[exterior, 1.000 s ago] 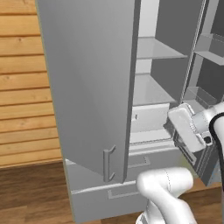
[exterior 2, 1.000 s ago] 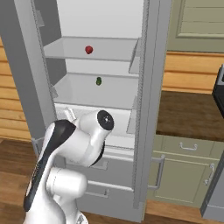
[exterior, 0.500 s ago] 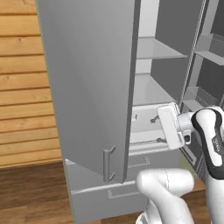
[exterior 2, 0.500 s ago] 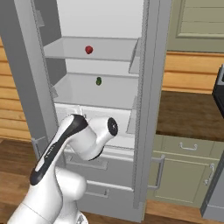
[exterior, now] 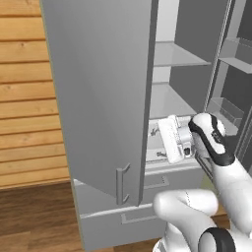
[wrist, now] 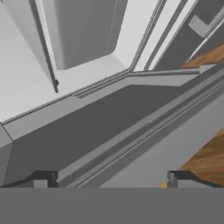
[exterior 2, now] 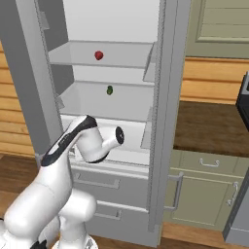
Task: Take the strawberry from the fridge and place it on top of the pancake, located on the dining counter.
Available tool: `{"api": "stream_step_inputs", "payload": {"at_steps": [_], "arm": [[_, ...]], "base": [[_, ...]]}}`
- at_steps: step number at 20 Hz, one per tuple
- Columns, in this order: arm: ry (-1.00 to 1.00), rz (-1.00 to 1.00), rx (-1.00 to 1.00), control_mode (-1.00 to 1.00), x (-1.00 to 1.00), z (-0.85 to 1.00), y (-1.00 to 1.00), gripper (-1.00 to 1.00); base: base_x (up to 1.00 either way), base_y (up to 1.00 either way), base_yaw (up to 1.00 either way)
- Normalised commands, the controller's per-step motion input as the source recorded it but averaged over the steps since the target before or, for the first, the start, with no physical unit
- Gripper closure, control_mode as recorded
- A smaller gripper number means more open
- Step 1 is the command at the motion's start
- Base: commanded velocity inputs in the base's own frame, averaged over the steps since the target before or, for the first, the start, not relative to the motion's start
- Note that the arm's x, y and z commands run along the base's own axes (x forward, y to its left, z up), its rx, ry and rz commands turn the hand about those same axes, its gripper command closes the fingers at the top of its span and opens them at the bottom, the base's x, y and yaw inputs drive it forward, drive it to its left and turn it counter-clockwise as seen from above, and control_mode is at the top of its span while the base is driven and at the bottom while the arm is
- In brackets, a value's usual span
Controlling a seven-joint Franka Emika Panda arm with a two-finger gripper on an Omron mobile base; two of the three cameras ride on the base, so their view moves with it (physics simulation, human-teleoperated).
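The fridge point(exterior 2: 160, 121) stands open, its left door point(exterior: 98, 98) swung wide. The strawberry point(exterior 2: 98, 55) sits on the upper shelf point(exterior 2: 73, 58), at about 12 o'clock from the robot's hand. At 6 o'clock from it, on the shelf beneath, lies a small dark green item point(exterior 2: 110, 90). The pincer point(wrist: 109, 177) hangs low in front of the fridge's lower compartment, its fingertips point(wrist: 43, 177) spread wide apart with nothing between them, well below the strawberry.
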Motion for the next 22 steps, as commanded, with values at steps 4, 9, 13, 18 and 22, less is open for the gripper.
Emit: {"api": "stream_step_inputs", "payload": {"at_steps": [4,9,13,18,22], "arm": [[0.02,0.18,0.11,-1.0,0.63,-0.03,0.15,-1.0],[0.0,0.25,0.14,-1.0,0.62,0.0,0.04,-1.0],[0.0,0.2,0.08,-1.0,0.38,0.0,0.0,-1.0],[0.0,0.12,0.01,-1.0,0.0,0.0,0.34,-1.0],[-0.03,0.12,0.0,-1.0,-0.42,0.0,0.54,-1.0]], "base": [[0.0,0.0,0.0],[0.0,0.0,0.0],[0.0,0.0,0.0],[0.0,0.0,0.0],[0.0,0.0,0.0]]}}
